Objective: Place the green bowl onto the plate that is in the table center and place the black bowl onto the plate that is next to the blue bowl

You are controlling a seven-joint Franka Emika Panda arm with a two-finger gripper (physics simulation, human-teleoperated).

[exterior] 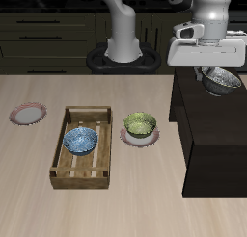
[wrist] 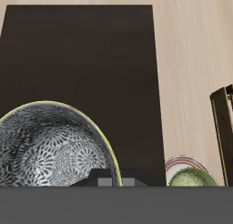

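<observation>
The green bowl (exterior: 140,122) rests on a plate (exterior: 140,138) in the middle of the table (exterior: 135,202); the wrist view also catches this green bowl (wrist: 191,178). The black bowl (exterior: 223,81) hangs just over the black cabinet (exterior: 207,135), with my gripper (exterior: 208,73) shut on its rim. In the wrist view the black bowl (wrist: 50,159) fills the space beside my gripper (wrist: 113,179). The blue bowl (exterior: 80,140) lies inside a wooden tray (exterior: 68,173). A second plate (exterior: 28,114) sits bare beside that tray.
The black cabinet top (wrist: 82,64) lies under the gripper. The wooden tray's wall (wrist: 223,118) shows past the cabinet's edge. Dark kitchen cupboards (exterior: 48,34) run along the back.
</observation>
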